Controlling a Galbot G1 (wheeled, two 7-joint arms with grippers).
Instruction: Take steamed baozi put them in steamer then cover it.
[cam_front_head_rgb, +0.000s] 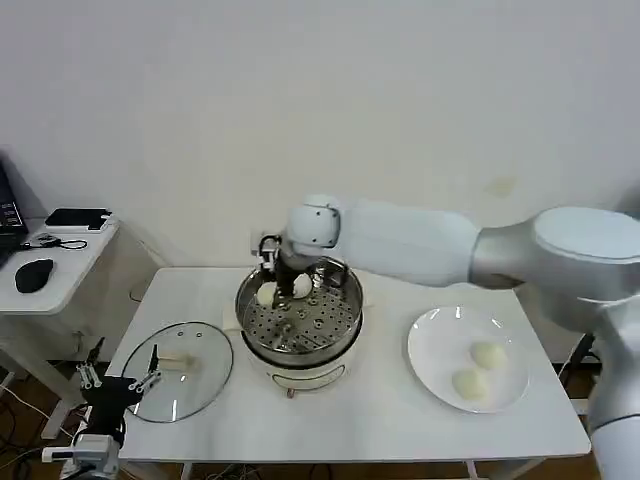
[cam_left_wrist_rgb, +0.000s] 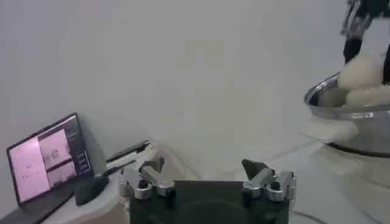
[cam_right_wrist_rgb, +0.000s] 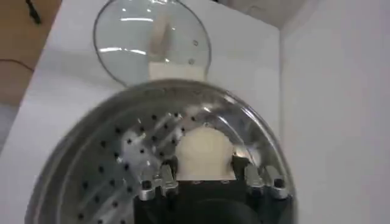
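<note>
While your right gripper (cam_front_head_rgb: 283, 290) sits inside the steamer (cam_front_head_rgb: 345, 325) pinching a baozi (cam_right_wrist_rgb: 204, 153) next to another one (cam_front_head_rgb: 265, 296), two more (cam_front_head_rgb: 487, 354) wait on the plate (cam_front_head_rgb: 430, 335). Left gripper (cam_left_wrist_rgb: 207, 171) hangs spread wide by the glass lid (cam_front_head_rgb: 195, 375). No readable writing anywhere.

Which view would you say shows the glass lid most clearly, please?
The head view: the whole glass lid lies flat on the table, left of the steamer. The right wrist view shows the lid beyond the steamer's rim.
</note>
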